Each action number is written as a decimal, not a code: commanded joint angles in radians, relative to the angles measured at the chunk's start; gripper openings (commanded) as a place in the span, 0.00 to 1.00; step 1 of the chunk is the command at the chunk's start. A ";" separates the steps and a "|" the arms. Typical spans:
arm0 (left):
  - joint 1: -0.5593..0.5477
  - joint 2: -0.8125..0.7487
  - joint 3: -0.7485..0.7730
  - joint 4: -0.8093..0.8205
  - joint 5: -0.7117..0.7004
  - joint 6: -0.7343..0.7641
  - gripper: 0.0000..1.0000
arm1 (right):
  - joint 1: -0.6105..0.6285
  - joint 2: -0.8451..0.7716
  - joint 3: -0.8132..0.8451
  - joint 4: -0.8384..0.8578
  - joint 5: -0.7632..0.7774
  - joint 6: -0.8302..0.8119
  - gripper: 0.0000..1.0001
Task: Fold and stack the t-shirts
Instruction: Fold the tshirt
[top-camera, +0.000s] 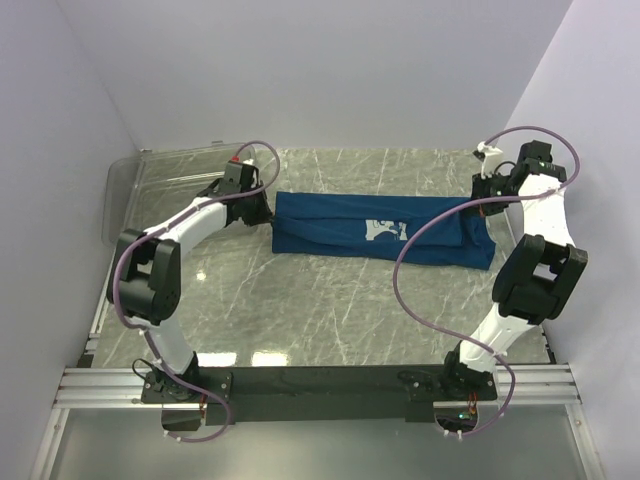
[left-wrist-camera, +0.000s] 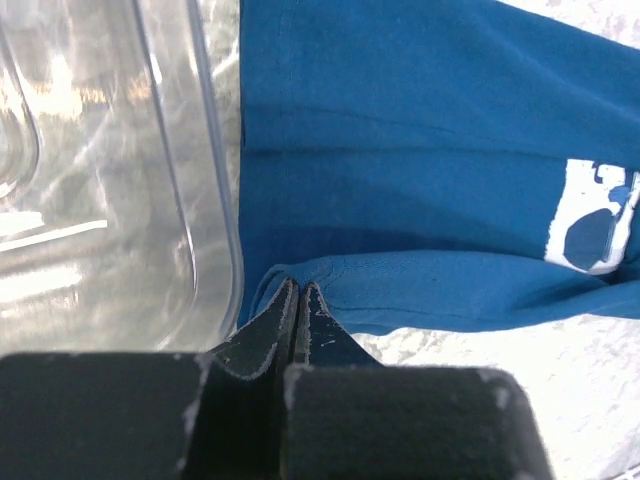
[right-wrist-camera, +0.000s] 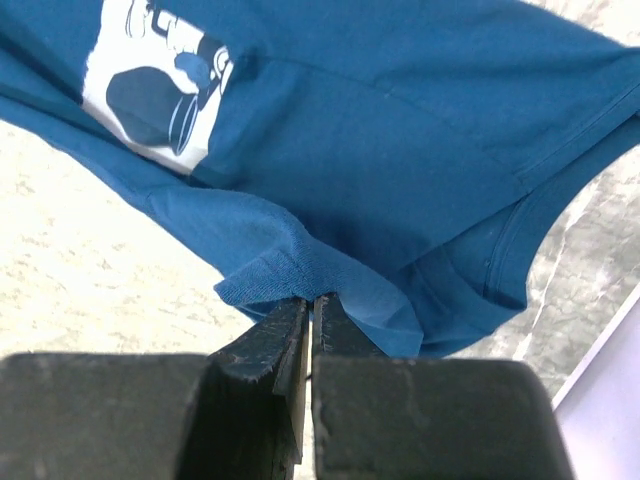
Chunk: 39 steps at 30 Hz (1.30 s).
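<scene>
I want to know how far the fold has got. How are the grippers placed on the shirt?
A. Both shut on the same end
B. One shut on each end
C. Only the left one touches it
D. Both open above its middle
B: the left gripper is shut on the shirt at the end by the bin, and the right gripper is shut on the opposite end.

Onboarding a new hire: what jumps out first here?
A dark blue t-shirt, folded into a long strip with its white print showing, lies across the marble table's far half. The left hand pinches its end beside the clear plastic bin; the right hand pinches the opposite end.
</scene>
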<state>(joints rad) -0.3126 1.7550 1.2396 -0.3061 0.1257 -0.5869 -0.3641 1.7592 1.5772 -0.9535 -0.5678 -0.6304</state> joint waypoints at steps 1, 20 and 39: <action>0.006 0.035 0.076 -0.025 -0.008 0.062 0.00 | -0.007 0.002 0.064 0.047 -0.035 0.034 0.00; 0.018 0.222 0.250 -0.110 -0.051 0.098 0.00 | -0.016 -0.050 -0.045 0.298 0.016 0.247 0.00; 0.018 0.251 0.304 -0.106 -0.044 0.110 0.00 | 0.031 0.106 0.087 0.308 0.094 0.336 0.00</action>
<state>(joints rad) -0.3073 1.9881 1.4948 -0.4244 0.1081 -0.5079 -0.3508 1.8519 1.6020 -0.6804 -0.5045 -0.3214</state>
